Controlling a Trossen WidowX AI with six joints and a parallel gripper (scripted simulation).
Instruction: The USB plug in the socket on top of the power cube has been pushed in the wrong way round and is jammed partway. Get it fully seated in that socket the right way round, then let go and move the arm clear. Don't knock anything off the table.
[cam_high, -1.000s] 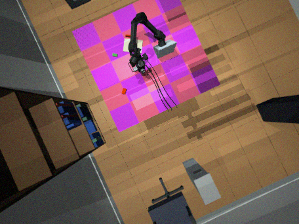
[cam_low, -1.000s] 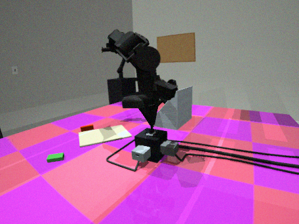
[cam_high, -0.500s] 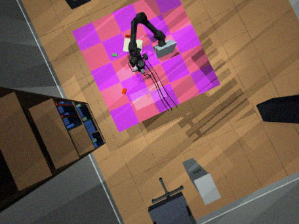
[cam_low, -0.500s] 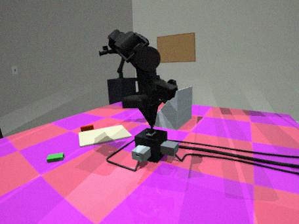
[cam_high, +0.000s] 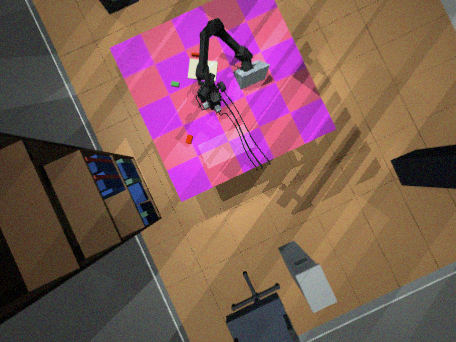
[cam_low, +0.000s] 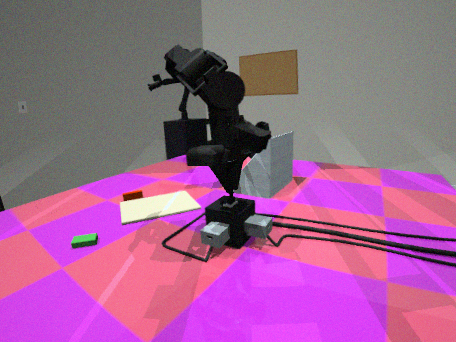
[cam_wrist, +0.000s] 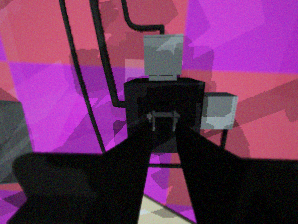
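Note:
The black power cube (cam_low: 241, 220) (cam_wrist: 137, 100) stands on the checkered table. A small grey piece (cam_low: 229, 204) (cam_wrist: 165, 115) shows at the socket on its top; how deep the plug sits and which way round it is cannot be told. Grey blocks with black cables are on two sides of the cube, one (cam_low: 215, 234) and another (cam_low: 258, 226). My gripper (cam_low: 231, 193) (cam_wrist: 164, 127) points down just above the cube's top. Its fingers are slightly parted, a narrow gap between them, on either side of the grey piece, with nothing visibly gripped.
Black cables (cam_low: 350, 232) (cam_high: 240, 127) trail from the cube to the table's edge. A cream board (cam_low: 160, 207), a green brick (cam_low: 84, 240) and an orange-red brick (cam_low: 132, 195) lie beside it. Another red brick (cam_high: 189, 139) lies farther off. A grey angled block (cam_high: 252, 77) (cam_low: 280, 165) stands behind.

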